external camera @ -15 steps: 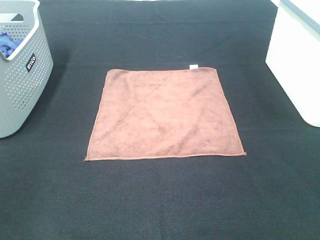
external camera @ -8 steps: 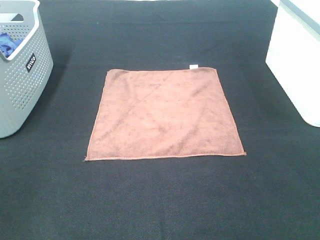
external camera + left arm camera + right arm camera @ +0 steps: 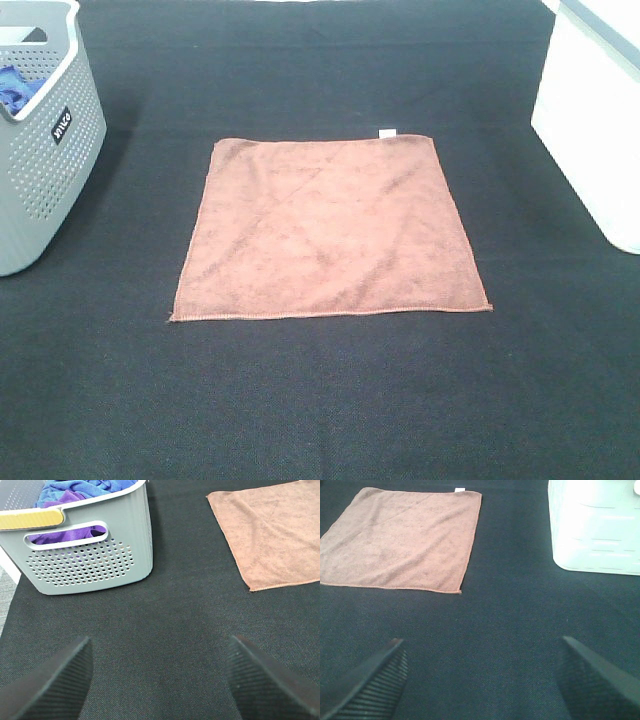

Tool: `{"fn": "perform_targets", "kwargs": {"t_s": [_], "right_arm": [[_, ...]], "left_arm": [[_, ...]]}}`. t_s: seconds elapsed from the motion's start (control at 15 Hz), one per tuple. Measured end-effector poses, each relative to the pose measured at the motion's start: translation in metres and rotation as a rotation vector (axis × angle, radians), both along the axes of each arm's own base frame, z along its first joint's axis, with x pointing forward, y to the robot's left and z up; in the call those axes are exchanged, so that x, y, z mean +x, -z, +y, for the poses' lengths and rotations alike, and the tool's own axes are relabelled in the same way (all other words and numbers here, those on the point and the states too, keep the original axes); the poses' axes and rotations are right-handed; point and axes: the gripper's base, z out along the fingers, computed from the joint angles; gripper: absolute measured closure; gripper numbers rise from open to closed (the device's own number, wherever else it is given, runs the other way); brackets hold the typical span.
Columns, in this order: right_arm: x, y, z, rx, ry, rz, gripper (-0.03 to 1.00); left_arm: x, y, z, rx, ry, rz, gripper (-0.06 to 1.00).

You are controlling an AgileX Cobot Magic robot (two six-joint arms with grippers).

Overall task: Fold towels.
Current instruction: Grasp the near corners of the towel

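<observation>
A square terracotta towel (image 3: pixel 330 232) lies flat and unfolded in the middle of the black table, with a small white tag (image 3: pixel 386 132) on its far edge. It also shows in the left wrist view (image 3: pixel 275 530) and in the right wrist view (image 3: pixel 400 537). Neither gripper shows in the exterior high view. My left gripper (image 3: pixel 160 680) is open and empty over bare table, well short of the towel's near left corner. My right gripper (image 3: pixel 482 680) is open and empty over bare table, short of the towel's near right corner.
A grey perforated basket (image 3: pixel 40 150) stands at the left edge and holds blue and purple cloths (image 3: pixel 75 490). A white bin (image 3: pixel 595 120) stands at the right edge, also in the right wrist view (image 3: pixel 595 525). The black table (image 3: pixel 320 400) surrounds the towel.
</observation>
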Motion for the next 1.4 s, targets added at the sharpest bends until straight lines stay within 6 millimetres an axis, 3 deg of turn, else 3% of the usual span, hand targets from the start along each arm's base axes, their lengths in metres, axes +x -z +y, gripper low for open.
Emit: {"fn": "perform_targets", "kwargs": {"t_s": [1.4], "right_arm": [[0.0000, 0.0000, 0.0000, 0.000, 0.000, 0.000, 0.21]], "left_arm": [[0.0000, 0.0000, 0.0000, 0.000, 0.000, 0.000, 0.24]]}}
